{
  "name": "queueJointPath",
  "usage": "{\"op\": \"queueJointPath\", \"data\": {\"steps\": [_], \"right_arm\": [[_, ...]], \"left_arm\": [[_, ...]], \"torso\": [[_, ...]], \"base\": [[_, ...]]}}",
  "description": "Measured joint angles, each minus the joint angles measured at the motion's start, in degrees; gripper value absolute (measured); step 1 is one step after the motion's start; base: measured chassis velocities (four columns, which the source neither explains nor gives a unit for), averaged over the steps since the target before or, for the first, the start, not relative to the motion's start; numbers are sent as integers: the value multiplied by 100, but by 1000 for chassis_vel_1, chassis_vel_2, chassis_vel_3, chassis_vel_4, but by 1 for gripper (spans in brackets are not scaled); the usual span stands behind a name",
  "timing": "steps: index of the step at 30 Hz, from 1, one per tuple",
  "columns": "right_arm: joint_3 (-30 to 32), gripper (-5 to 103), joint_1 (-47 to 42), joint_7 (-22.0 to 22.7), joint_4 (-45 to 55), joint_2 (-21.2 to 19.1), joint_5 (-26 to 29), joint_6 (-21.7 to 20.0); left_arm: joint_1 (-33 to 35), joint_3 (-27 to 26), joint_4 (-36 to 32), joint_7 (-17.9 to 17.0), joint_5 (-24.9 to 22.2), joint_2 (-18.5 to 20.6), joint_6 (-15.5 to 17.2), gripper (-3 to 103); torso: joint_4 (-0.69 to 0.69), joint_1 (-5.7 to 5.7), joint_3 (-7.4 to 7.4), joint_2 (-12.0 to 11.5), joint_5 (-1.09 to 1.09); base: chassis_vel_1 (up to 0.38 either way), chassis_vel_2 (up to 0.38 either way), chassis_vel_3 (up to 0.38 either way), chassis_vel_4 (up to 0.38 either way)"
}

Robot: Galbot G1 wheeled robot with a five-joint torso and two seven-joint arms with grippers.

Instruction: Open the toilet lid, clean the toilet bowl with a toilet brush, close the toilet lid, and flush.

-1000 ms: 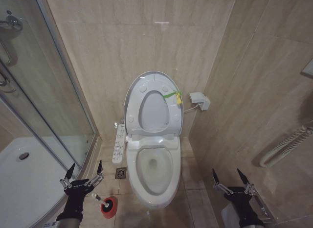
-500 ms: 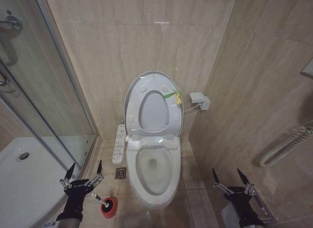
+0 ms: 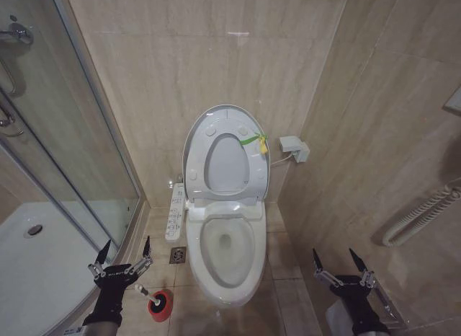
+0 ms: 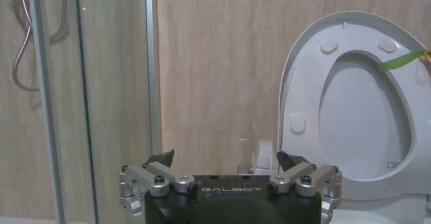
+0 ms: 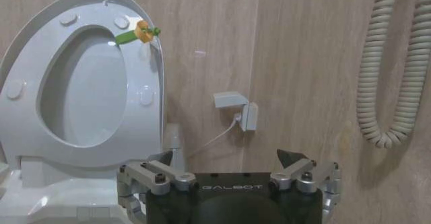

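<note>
The lid (image 3: pixel 225 152) stands up against the wall, the bowl (image 3: pixel 225 253) bare below it. The brush (image 3: pixel 148 295) sits in its red holder by my left gripper (image 3: pixel 121 254), fingers spread; my right gripper (image 3: pixel 337 261) hangs open too. Next, I judge: reaching down for the handle.

1. Lower left of the head view: left gripper (image 3: pixel 122 252), matte black body, silver linkages, dark pointed fingertips.
2. Lower right: right gripper (image 3: pixel 338 261), same black and silver build, above a pale grey wrist section.
3. Wrist views: white "GALBOT" lettering, dark screws in silver knuckles.
</note>
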Motion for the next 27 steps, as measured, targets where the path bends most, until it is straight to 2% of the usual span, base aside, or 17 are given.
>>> {"op": "queueJointPath", "data": {"steps": [27], "right_arm": [[0,100,0,0,0,0,0,0]], "left_arm": [[0,0,2,0,-1,0,-1,99]], "torso": [[0,0,0,0,0]], "base": [[0,0,0,0]]}}
